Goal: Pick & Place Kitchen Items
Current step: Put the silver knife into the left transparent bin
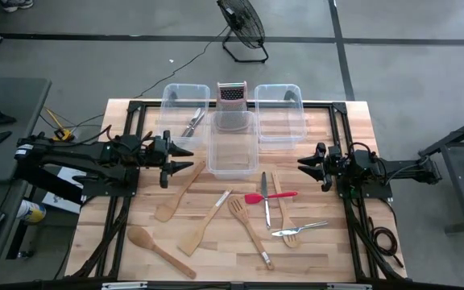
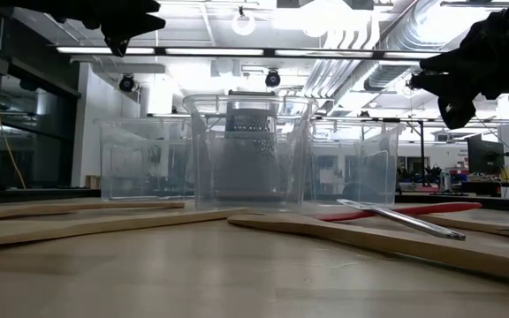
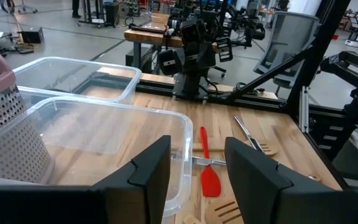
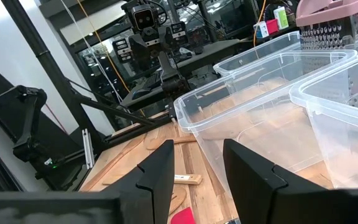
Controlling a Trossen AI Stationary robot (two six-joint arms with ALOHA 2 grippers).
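While both arms hang idle over the bench, the left gripper sits at centre-left of the overhead frame with its jaws spread and holding nothing, aimed toward the middle bin. Its wrist view shows the two fingers apart, with the bin's rim just ahead.

At upper left of centre, the left bin holds metal cutlery. Below it, on bare wood, a long wooden spoon lies at lower left, a wooden spatula slants above it, and a second spatula slants toward the centre.

At top centre the grater stands upright behind the middle bin; in the low view it shows through that bin's clear wall.

Lower centre, a slotted wooden spatula points down and right. Just right of it a knife lies upright in the frame, crossing the red spatula, which lies level. A wooden spoon runs down beside the knife, and another metal knife rests across its lower end.

At upper right of centre the right bin stands beside the grater.

At centre-right, the right gripper hovers with jaws spread and holding nothing, its fingers apart in its wrist view, facing the bins.
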